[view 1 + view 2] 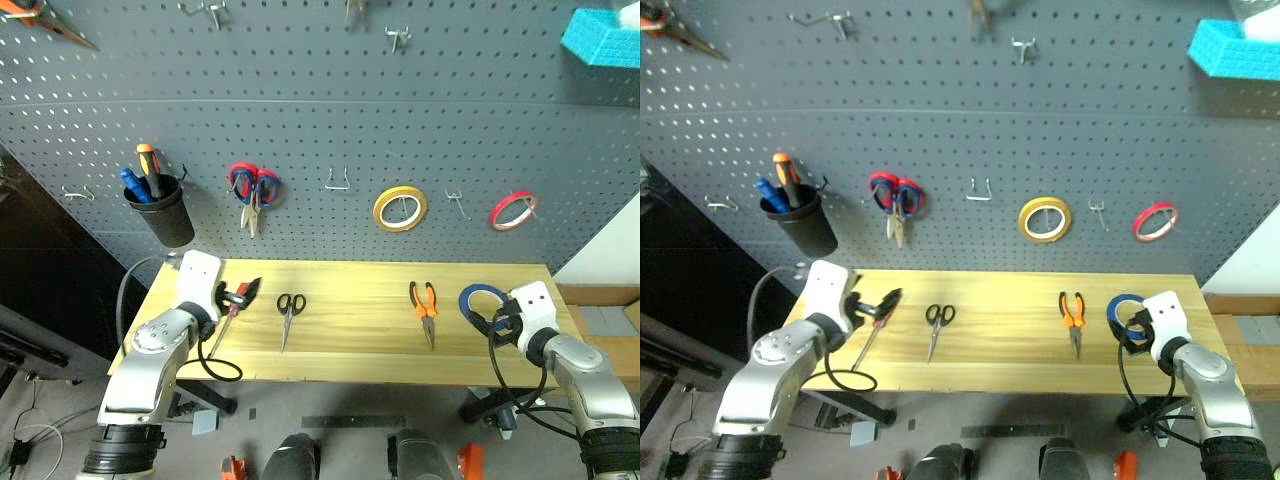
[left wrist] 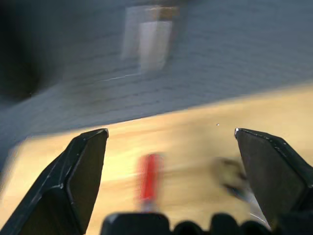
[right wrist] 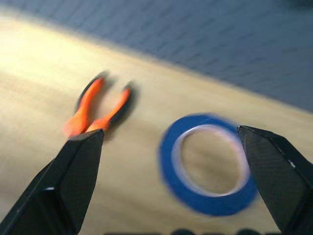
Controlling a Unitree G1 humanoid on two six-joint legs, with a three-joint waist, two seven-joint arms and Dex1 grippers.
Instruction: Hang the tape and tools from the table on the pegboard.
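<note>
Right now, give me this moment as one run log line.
left gripper: open over red screwdriver | right gripper: open near blue tape | pliers, scissors: on table

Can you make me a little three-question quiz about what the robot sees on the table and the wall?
1. True or false: the blue tape already hangs on the pegboard.
2. Which tool lies nearest the left pincer? A) pliers B) red-handled screwdriver C) black-handled scissors
3. Fill in: the right pincer stands ___, with nothing between its fingers.

Key
1. False. It lies flat on the table, by the orange-and-black pliers.
2. B. The red-handled screwdriver lies just ahead of it; the black-handled scissors lie further along the table.
3. Open.
</note>
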